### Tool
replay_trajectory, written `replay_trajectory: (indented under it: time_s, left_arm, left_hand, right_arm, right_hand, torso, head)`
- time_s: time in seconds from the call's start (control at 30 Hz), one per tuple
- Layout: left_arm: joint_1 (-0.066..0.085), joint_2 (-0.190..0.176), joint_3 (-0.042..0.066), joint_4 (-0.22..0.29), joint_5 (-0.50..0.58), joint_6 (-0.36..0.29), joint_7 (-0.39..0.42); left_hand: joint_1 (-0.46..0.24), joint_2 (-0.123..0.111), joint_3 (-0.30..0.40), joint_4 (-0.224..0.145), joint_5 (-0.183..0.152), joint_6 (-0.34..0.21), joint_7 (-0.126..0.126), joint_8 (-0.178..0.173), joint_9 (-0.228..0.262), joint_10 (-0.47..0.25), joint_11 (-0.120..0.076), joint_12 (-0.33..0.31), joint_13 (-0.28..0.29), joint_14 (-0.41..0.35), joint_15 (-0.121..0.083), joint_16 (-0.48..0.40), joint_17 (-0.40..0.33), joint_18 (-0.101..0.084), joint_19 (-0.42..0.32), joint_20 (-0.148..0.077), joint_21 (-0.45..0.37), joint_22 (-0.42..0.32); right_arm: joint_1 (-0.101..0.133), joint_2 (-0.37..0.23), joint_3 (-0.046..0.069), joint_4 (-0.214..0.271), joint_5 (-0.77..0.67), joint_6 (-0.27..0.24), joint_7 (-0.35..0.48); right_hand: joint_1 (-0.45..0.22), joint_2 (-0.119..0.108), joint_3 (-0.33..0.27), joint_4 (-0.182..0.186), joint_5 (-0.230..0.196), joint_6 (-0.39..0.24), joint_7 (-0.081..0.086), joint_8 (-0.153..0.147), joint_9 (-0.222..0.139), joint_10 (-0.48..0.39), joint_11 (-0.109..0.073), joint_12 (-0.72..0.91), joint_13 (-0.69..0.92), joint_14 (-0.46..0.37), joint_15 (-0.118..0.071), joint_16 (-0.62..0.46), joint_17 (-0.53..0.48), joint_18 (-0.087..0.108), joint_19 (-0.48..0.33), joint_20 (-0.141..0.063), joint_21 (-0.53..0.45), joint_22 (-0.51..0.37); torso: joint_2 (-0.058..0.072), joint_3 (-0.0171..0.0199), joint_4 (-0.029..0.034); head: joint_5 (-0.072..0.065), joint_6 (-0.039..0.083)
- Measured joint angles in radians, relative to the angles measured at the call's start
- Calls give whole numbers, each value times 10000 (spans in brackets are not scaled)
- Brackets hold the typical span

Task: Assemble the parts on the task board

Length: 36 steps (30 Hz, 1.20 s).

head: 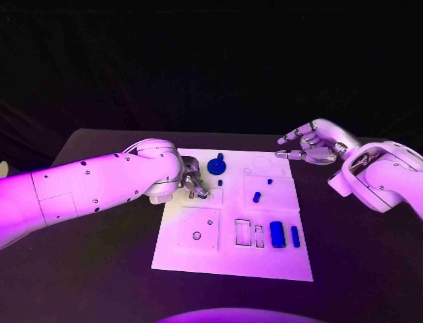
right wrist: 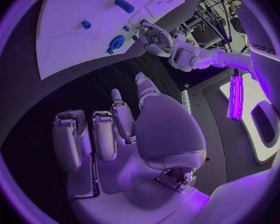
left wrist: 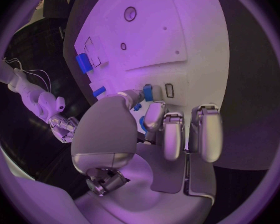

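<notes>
The white task board lies in the middle of the table. My left hand hovers at its far left part with its fingers curled in. The thumb and a finger sit close beside a small blue part, and I cannot tell whether they pinch anything. A round blue part stands just beyond that hand. Two more small blue parts lie mid-board. A blue block and a slim blue bar lie near the right edge. My right hand hangs open off the board's far right corner.
Rectangular slots are cut beside the blue block, and a small round hole sits on the board's left side. The black table surrounds the board. My left forearm reaches over the table's left part.
</notes>
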Motion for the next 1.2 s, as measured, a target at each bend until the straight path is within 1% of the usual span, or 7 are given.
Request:
replay_trajectory:
  time_s: [0.13,0.23,0.43,0.5,0.67,0.83,1.2]
  left_arm:
    - [9,70,8,-121,49,88,-2]
    - [20,116,15,-204,100,161,-2]
    - [31,183,24,-314,159,257,-2]
    - [36,197,26,-341,170,283,0]
    - [22,240,15,-398,190,357,4]
    - [25,261,15,-445,204,413,4]
    - [29,332,17,-570,222,491,4]
  left_hand:
    - [-281,168,-44,-77,1,3,0,4,4,41,-40,0,0,0,0,0,-1,0,0,0,0,0]
    - [-500,259,-25,-300,-10,67,-32,16,4,41,-40,0,-1,0,0,0,-1,0,0,0,0,0]
    - [-1073,350,156,-991,-78,229,-92,-46,-34,78,-76,0,51,0,0,0,-2,-1,-20,-20,0,0]
    - [-1253,381,85,-1091,-78,236,-87,-66,-75,116,-114,57,71,0,0,0,-2,-1,-37,-36,0,0]
    - [-1379,506,-605,-900,-77,509,-288,-164,-137,146,-145,61,134,6,-65,0,-2,-1,-37,-36,0,0]
    - [-1472,604,-1072,-781,-76,632,-312,-261,-177,146,-145,98,183,0,-72,0,-3,-1,0,-73,0,-1]
    - [-1505,640,-1602,-622,-75,702,-305,-315,-215,217,-148,212,298,0,-72,0,-4,-2,0,-73,0,-1]
  right_arm:
    - [0,4,0,3,0,3,0]
    - [0,4,0,5,0,5,-4]
    - [-1,-4,0,11,-2,9,-12]
    - [-1,-6,0,12,-2,11,-16]
    - [-1,-6,0,20,-3,13,-30]
    - [-1,-8,0,25,-4,14,-44]
    - [-1,-14,0,32,-4,16,-68]
  right_hand:
    - [0,0,0,0,0,0,0,0,9,0,0,0,0,0,0,0,0,0,0,0,0,-1]
    - [0,0,0,0,0,0,0,0,8,0,0,0,0,0,0,0,7,1,0,0,0,-1]
    - [0,0,0,0,0,0,0,0,7,0,0,0,0,0,0,0,8,1,0,0,0,-2]
    - [2,2,0,0,0,0,0,0,7,0,0,0,0,0,0,0,8,0,0,0,0,-2]
    - [40,40,0,0,-1,0,0,0,7,0,0,0,1,0,0,0,7,1,0,0,0,-3]
    - [40,40,0,0,-1,0,0,0,6,0,0,0,1,0,0,0,6,1,0,0,0,-3]
    - [40,40,1,0,-1,0,0,0,5,0,0,0,1,0,0,0,5,0,0,0,0,-4]
  torso:
    - [0,0,-3]
    - [0,1,-8]
    - [1,3,-4]
    - [0,7,-4]
    - [-2,9,1]
    - [-6,6,1]
    - [-4,0,1]
  head:
    - [4,-29]
    - [0,-39]
    - [-8,-72]
    - [-12,-77]
    - [-16,-89]
    - [-20,-90]
    - [-25,-124]
